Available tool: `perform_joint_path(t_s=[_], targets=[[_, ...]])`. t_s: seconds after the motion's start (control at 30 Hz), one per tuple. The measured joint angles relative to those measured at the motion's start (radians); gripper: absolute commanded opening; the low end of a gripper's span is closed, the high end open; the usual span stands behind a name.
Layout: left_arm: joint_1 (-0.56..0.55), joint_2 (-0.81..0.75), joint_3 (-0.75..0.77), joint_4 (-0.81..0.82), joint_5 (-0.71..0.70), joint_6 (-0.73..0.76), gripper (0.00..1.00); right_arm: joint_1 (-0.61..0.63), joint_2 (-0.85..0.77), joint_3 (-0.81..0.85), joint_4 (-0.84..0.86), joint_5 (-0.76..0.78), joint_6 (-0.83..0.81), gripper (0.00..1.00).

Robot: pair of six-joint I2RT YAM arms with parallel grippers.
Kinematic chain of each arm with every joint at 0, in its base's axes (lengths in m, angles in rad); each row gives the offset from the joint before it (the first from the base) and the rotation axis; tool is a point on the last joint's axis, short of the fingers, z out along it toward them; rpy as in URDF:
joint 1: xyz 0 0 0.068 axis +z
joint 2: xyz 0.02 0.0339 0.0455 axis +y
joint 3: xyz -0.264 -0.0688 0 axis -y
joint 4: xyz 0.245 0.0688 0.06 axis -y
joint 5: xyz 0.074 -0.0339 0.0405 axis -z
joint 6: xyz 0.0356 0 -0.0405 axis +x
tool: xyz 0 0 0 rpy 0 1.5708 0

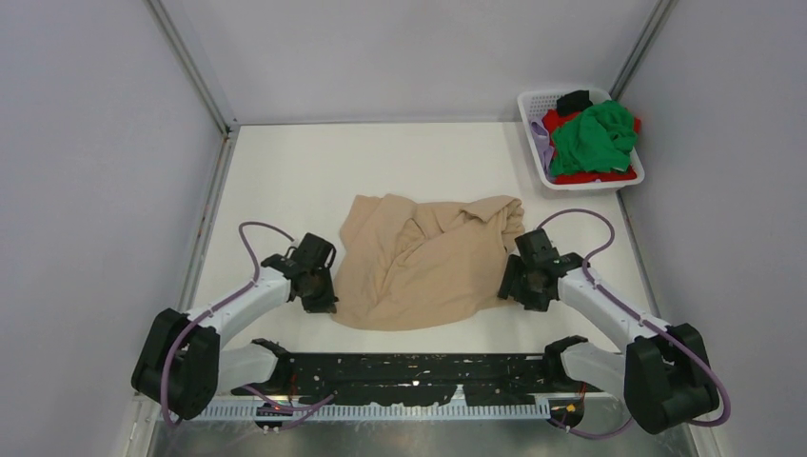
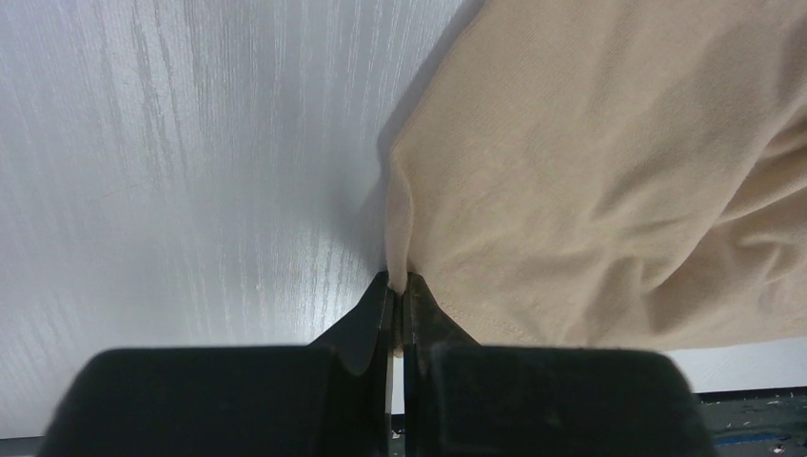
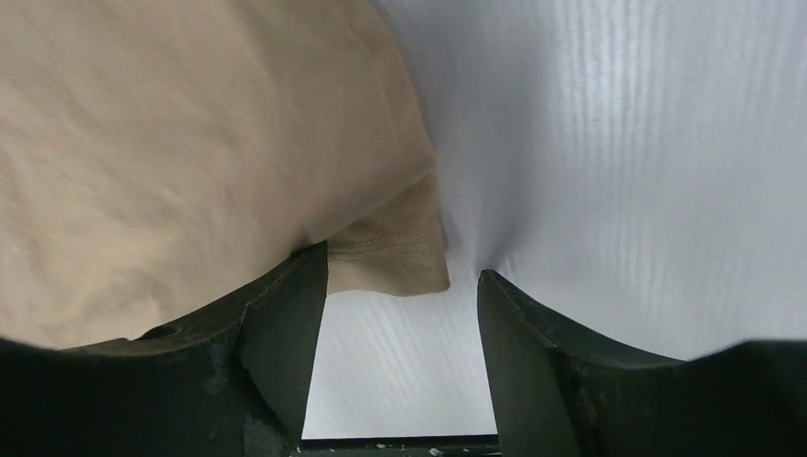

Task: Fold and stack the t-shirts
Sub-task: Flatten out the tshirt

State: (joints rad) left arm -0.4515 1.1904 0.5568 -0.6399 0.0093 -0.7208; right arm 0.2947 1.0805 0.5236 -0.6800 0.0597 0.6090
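The beige t-shirt [image 1: 423, 262] lies crumpled in the middle of the table. My left gripper [image 1: 322, 303] is at its near left corner and is shut on a pinch of the beige hem [image 2: 398, 219]. My right gripper [image 1: 511, 290] is at the shirt's right edge, open, with a hemmed beige corner [image 3: 390, 252] lying just at the tip of its left finger [image 3: 285, 324], not gripped. A bright green t-shirt [image 1: 594, 138] lies on top of a red one [image 1: 590, 175] in the basket, with black cloth [image 1: 573, 101] and lilac cloth [image 1: 541, 143] beside them.
The white mesh basket [image 1: 535, 100] stands at the far right corner of the table. Grey walls with metal frame posts close in the table on the left, back and right. A black rail [image 1: 419, 376] runs along the near edge between the arm bases.
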Motion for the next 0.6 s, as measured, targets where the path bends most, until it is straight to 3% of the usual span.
perform_joint_path(t_s=[0.17,0.3,0.33,0.37,0.6], targets=[[0.000,-0.021,-0.015,0.008,0.004,-0.001,0.00,0.074,0.058,0.011,0.052,0.018,0.035,0.51],[0.000,-0.030,-0.021,0.014,0.008,-0.002,0.00,0.093,0.096,0.025,0.081,0.056,0.066,0.25],[0.000,-0.031,-0.022,0.015,0.008,-0.002,0.00,0.095,0.105,0.027,0.084,0.059,0.069,0.13],[0.000,-0.034,-0.023,0.015,0.008,-0.002,0.00,0.096,0.111,0.028,0.098,0.068,0.077,0.09],[0.000,-0.095,-0.008,0.013,-0.016,0.000,0.00,0.101,0.095,0.009,0.193,0.128,0.089,0.05]])
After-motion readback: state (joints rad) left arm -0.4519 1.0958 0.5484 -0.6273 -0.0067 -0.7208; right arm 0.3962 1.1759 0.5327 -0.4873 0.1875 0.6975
